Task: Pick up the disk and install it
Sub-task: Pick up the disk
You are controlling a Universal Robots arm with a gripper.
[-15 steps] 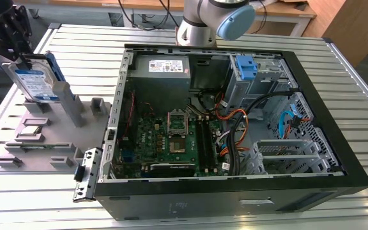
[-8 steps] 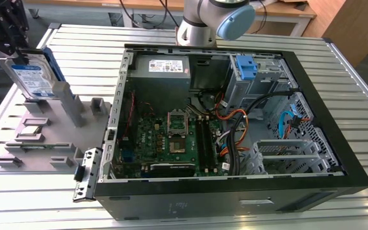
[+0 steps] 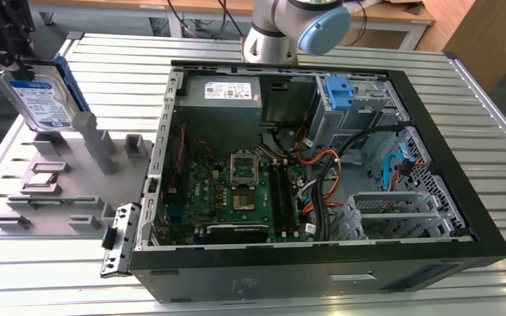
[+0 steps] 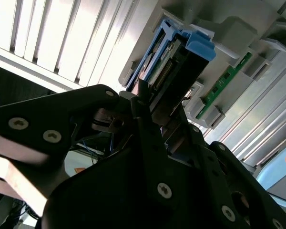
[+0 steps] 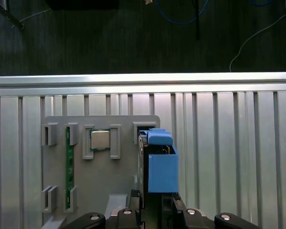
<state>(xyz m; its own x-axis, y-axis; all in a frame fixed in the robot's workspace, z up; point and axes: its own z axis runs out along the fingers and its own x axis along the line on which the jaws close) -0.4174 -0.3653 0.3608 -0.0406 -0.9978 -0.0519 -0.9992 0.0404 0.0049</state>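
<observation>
Progress: pick-up stage, install not yet done. The disk (image 3: pixel 37 99), a flat silver rectangular hard drive w/ white-and-blue label, framed by a blue plastic caddy, stands on edge, slightly tilted. It's over the grey plastic parts fixture (image 3: pixel 86 191), at the far corner of the slatted metal tabletop (image 3: pixel 235 49) on the exterior view's left. The tool (image 4: pixel 158 112) looks clenched on it: in the second wrist view the dark fingers (image 4: pixel 144 119) sit against both faces of the disk at its connector end. Can't tell whether its lower edge has cleared the fixture slot. My read: grip made, approx. a third done; getting it to the case and seating it is what's left.

Containers:
- **Case:** the open black PC tower case (image 3: pixel 476 217) lies on its side mid-tabletop, well apart from the disk.
- **Inside the case:** a green motherboard (image 3: pixel 235 191), a grey power supply box (image 3: pixel 231 92) at the far wall and orange + black cables (image 3: pixel 323 164). A lone blue plastic bracket (image 3: pixel 341 92) sits in the far bay w/ no drive in it. No drive seen in the perforated metal drive cage (image 3: pixel 394 210) either.
- **Fixture:** it also holds a square silver processor chip (image 5: pixel 100 140) and a green memory stick (image 5: pixel 69 167), each in its own slot, near the disk.
</observation>
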